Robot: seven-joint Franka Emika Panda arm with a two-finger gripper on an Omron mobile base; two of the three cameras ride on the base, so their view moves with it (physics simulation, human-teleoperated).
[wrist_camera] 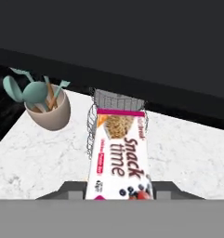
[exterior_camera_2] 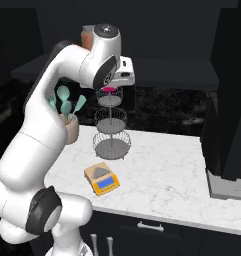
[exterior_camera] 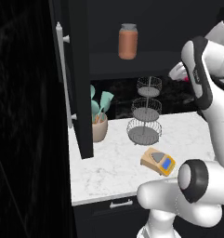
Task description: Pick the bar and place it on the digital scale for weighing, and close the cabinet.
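At the bottom centre of the hand view the gripper is closed on the bar, seemingly a light, slippery, crushable packet best pinched across its flat middle.

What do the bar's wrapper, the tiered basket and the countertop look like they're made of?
Bar: glossy printed film wrapper, going by the smooth pink-and-white surface and lettering. Three-tier basket: thin grey metal wire, with open mesh visible. Countertop: white polished marble or a stone look-alike, with faint grey veining.
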